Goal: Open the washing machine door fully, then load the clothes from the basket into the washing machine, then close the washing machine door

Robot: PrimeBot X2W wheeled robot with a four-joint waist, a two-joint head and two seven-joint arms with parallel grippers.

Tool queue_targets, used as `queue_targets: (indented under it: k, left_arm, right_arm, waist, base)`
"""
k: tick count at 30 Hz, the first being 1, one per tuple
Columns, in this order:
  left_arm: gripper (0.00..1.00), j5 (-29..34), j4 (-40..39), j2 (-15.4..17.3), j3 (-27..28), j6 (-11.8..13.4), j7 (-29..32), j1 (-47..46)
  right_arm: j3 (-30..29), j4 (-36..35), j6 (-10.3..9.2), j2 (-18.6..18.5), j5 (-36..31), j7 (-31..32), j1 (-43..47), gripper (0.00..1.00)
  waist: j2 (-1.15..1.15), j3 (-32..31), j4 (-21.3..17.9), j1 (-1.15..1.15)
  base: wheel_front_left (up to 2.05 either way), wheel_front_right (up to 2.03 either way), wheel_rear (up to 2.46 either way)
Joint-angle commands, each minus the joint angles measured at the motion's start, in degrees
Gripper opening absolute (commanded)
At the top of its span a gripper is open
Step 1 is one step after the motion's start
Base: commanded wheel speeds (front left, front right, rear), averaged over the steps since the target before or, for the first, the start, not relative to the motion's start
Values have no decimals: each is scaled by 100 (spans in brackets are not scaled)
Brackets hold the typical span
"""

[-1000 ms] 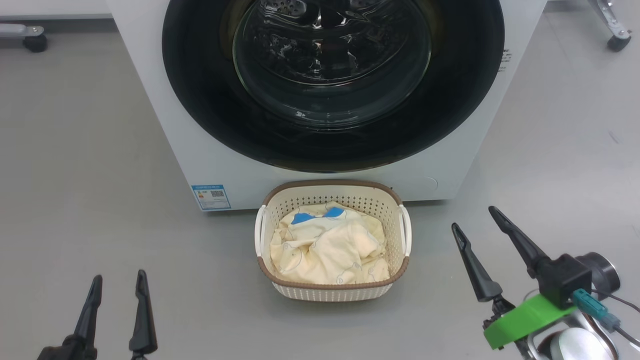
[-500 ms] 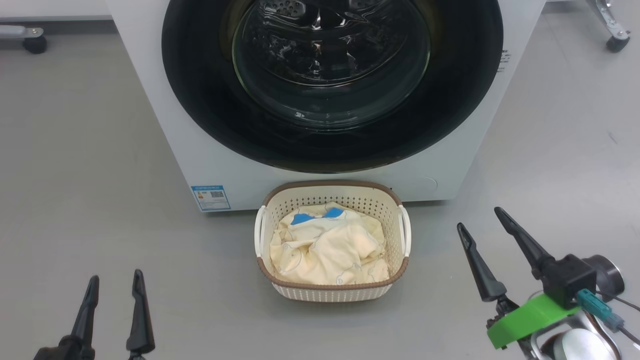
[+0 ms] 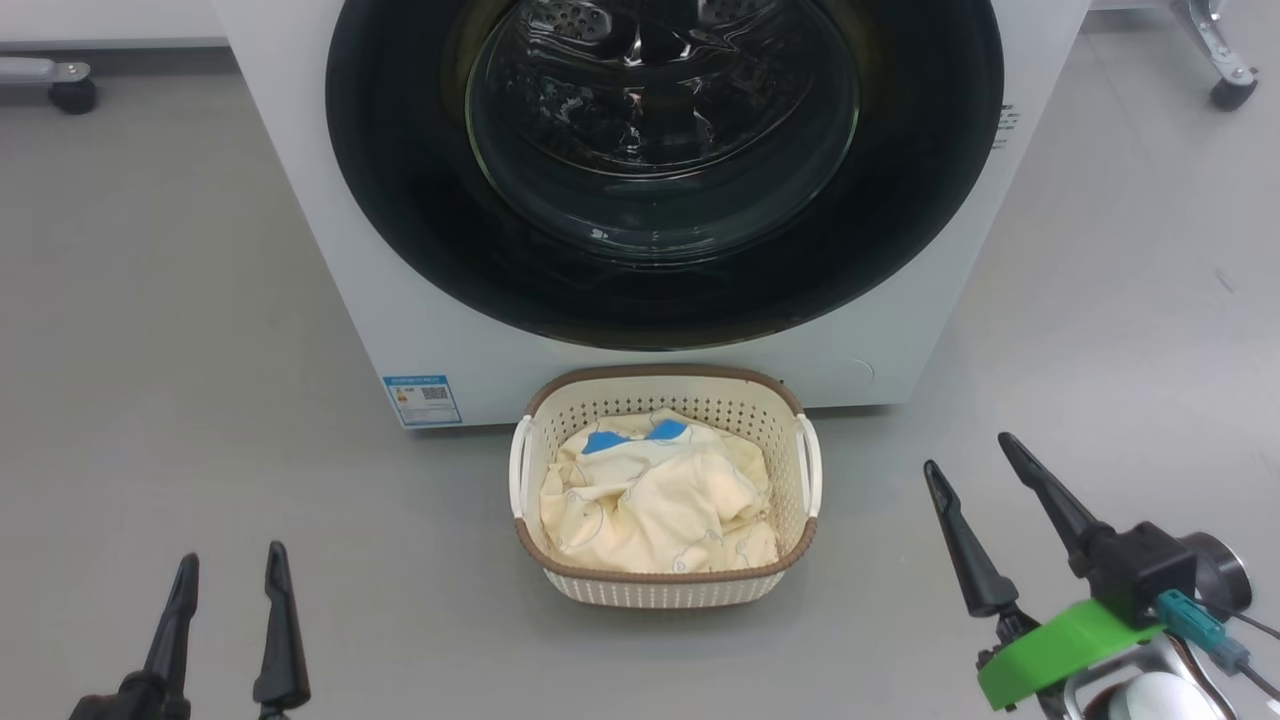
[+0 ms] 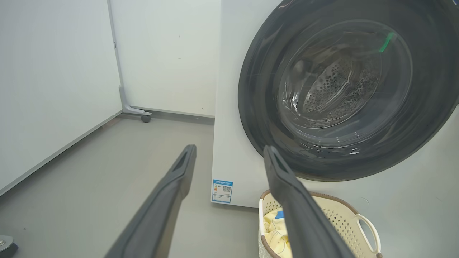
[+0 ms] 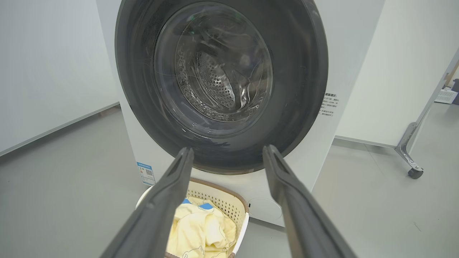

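The washing machine [image 3: 330,300] stands ahead of me, big and white. Its door [image 3: 400,200], a glossy black ring around bulging glass, lies shut against the front, and the perforated drum shows through the glass. The basket [image 3: 660,373], cream with a brown rim, sits on the floor just below the door. Pale yellow clothes [image 3: 655,500] with blue patches lie inside it. My left gripper [image 3: 233,553] hangs open at the lower left, well apart from the basket. My right gripper [image 3: 968,451] is open to the basket's right, holding nothing. The wrist views show the door [image 4: 258,89] [image 5: 304,71] beyond each gripper's spread fingers.
A blue sticker [image 3: 422,397] marks the machine's lower left corner. Wheeled feet of white partition panels stand at the back left [image 3: 72,92] and back right [image 3: 1225,92]. Grey floor stretches on both sides of the machine.
The head view has shifted slightly, so the machine and basket sit a little lower. My right gripper has drawn back a bit toward the lower right. The left gripper holds still.
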Motion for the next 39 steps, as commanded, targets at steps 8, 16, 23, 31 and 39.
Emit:
queue_targets:
  k: [8,16,23,31,39]
  left_arm:
    - [100,29,-133,64,151,2,-65,-129]
    - [100,49,-162,76,107,2,-65,-102]
    - [100,26,-164,94,92,2,-65,-106]
    - [100,11,-165,112,67,2,-65,-98]
    - [100,-6,-142,114,56,2,-65,-118]
  right_arm:
    - [114,-189,-17,-79,-31,-60,-135,100]
    - [125,-214,-17,-92,-29,-60,-125,100]
    - [125,-220,-17,-88,-27,-60,-138,100]
    - [136,-225,-17,-80,-19,-60,-142,100]
    - [134,-224,-17,-85,-16,-60,-168,100]
  waist:
    - [0,-38,9,0]
    - [0,-45,16,0]
    - [0,-27,14,0]
    - [0,-11,9,0]
    - [0,22,16,0]
  base:
    - [2,2,-4]
    - [48,48,-96]
    - [106,106,-212]
    - [122,125,-246]
    - [115,130,-245]
